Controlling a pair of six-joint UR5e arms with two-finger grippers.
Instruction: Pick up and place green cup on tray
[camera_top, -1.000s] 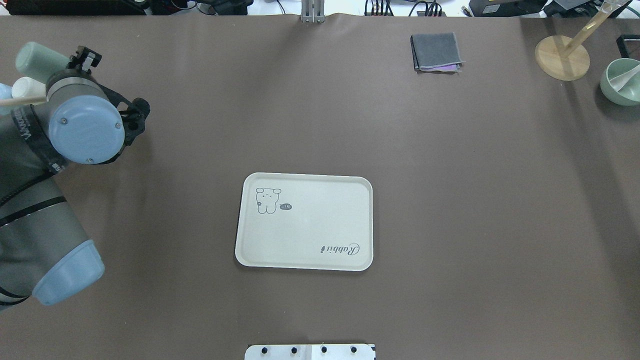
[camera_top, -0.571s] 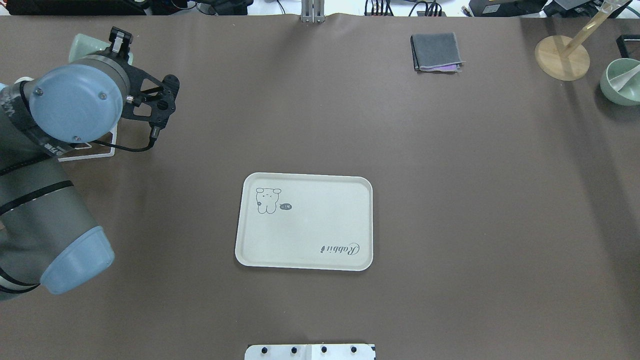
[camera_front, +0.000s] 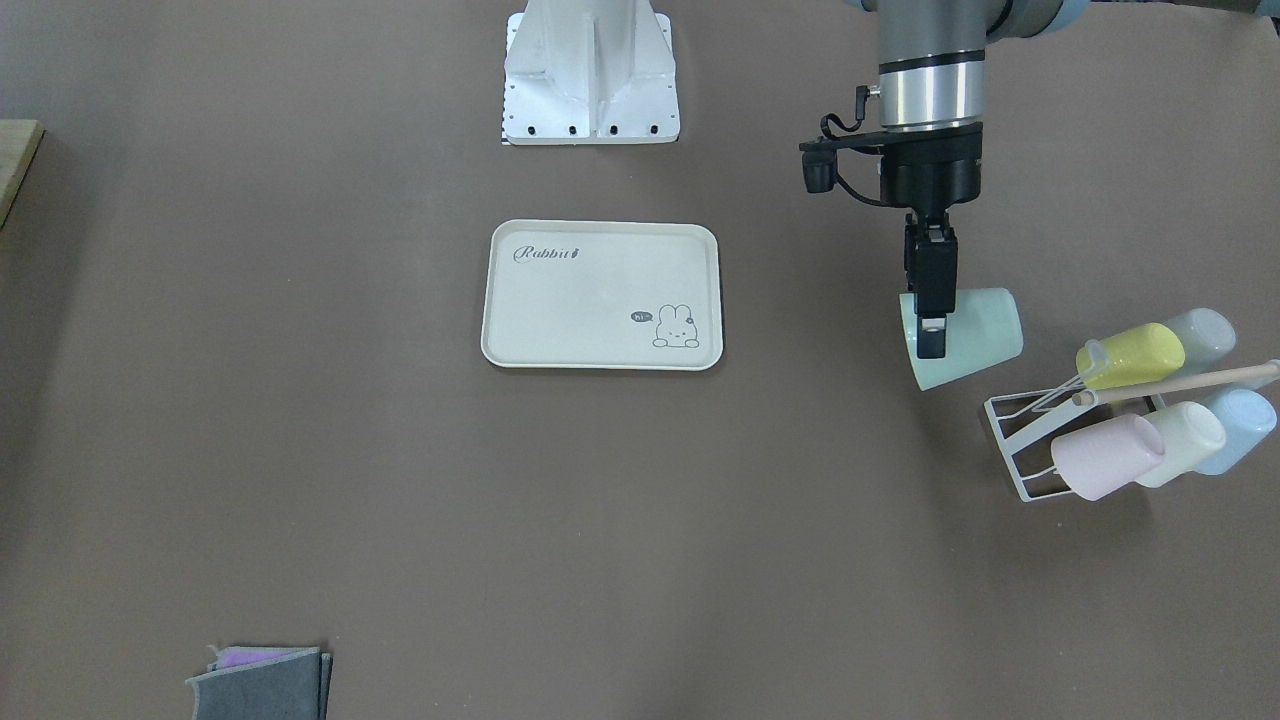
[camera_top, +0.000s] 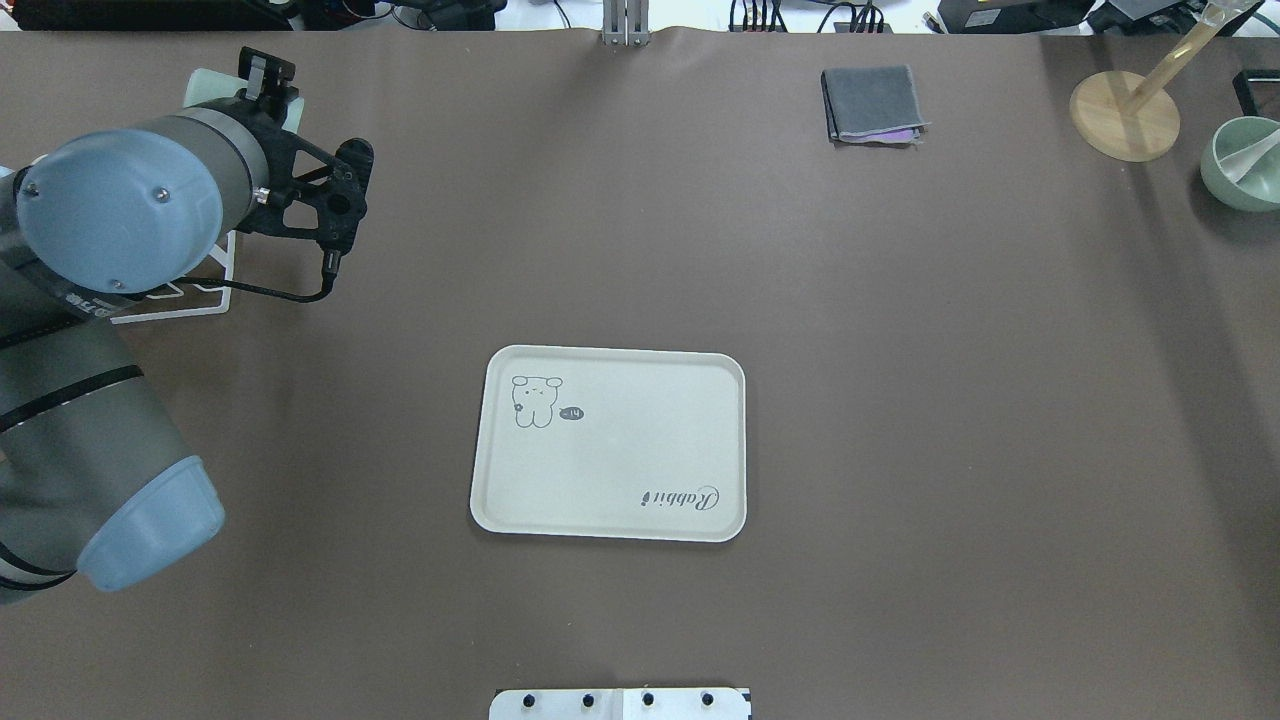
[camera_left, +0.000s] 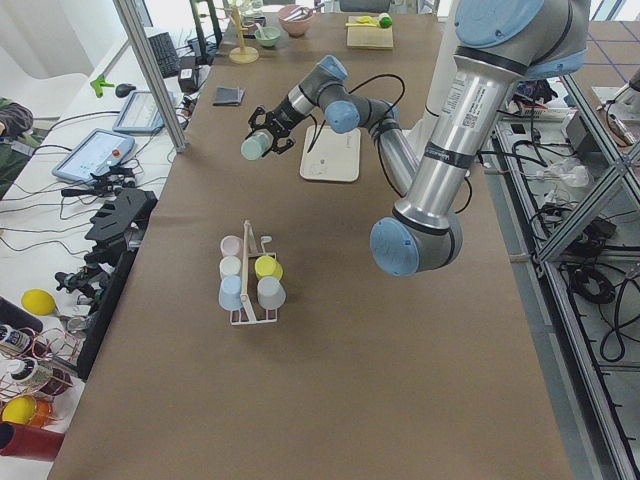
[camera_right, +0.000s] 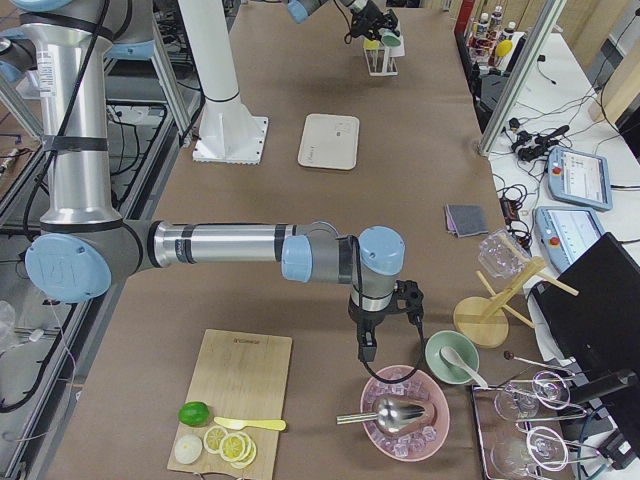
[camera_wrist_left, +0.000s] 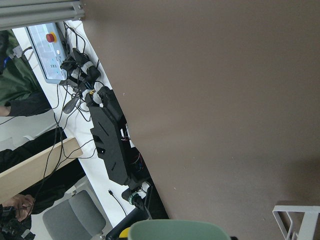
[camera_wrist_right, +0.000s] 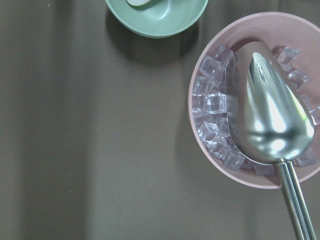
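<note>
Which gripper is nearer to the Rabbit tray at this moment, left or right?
Left. The left gripper, holding the green cup, hangs between the tray and the cup rack. The right gripper is much farther, by the pink ice bowl.

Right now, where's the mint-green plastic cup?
Front-facing view, right side: the mint-green plastic cup is gripped, tilted, in the left hand. It is just up-left of the white wire cup rack and well right of the cream-white rectangular plastic tray.
</note>
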